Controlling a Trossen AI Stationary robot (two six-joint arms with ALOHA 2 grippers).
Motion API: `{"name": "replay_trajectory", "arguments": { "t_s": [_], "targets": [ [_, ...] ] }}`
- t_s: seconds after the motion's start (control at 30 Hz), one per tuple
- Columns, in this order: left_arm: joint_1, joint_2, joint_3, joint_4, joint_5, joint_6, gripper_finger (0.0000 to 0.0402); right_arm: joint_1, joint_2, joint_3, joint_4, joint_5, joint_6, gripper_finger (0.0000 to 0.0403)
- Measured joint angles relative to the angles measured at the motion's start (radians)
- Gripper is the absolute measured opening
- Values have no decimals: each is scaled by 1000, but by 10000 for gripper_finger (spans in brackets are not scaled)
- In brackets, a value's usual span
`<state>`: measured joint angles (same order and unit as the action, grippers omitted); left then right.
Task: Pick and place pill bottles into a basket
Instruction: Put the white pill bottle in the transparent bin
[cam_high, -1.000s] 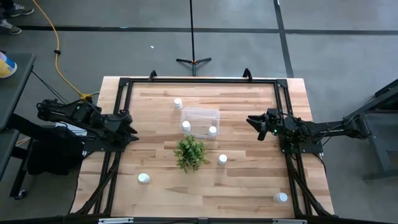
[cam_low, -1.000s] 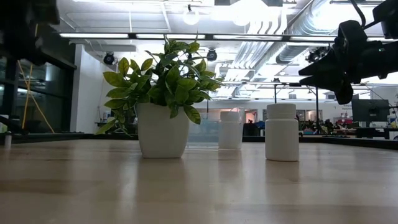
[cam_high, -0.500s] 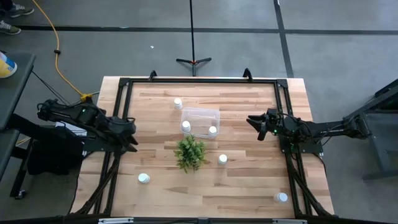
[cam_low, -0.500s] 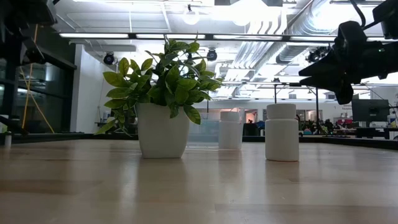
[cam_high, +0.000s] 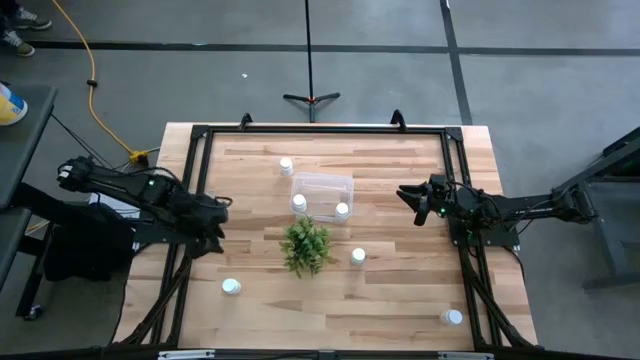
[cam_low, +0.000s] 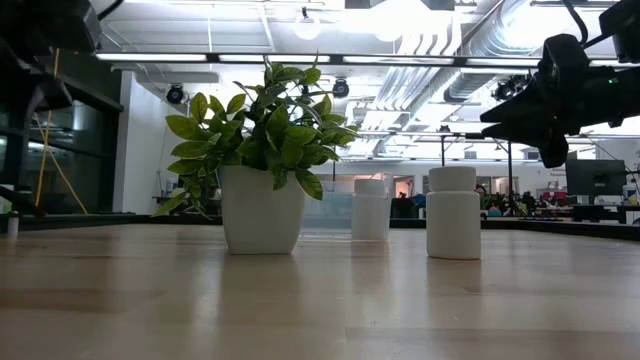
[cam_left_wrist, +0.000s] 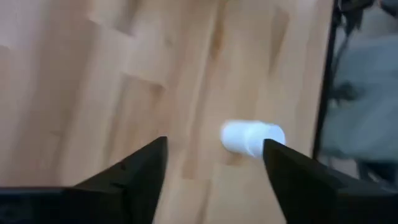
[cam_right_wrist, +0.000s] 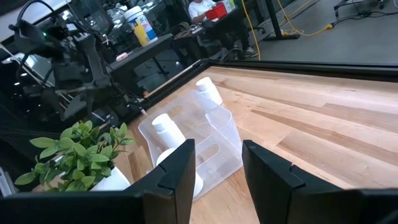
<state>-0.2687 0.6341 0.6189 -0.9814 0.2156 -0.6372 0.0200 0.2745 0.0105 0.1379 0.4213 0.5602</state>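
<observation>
Pill bottle (cam_left_wrist: 252, 137) is sitting ahead of the left gripper (cam_left_wrist: 214, 165) — jaws wide, empty; centre them before closing.

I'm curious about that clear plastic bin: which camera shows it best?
The right wrist view shows the clear bin best: close up, its walls visible, two pill bottles inside. The high view shows it small from above. In the low view it is mostly hidden behind the plant. The left wrist view misses it.
</observation>
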Motion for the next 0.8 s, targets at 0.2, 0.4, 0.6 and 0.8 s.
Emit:
{"name": "replay_trajectory", "arguments": {
  "t_s": [0.2,0.4,0.6,0.8],
  "targets": [
    [0,172,0,3,111,-73,370,0,0,0,0,0,-1,124],
    [0,310,13,-16,123,-137,378,0,0,0,-16,0,-1,124],
    [0,361,28,-31,198,-218,378,0,0,0,-30,0,0,124],
    [-8,372,67,-44,189,-401,378,0,0,0,-39,-1,0,124]
  ]
}}
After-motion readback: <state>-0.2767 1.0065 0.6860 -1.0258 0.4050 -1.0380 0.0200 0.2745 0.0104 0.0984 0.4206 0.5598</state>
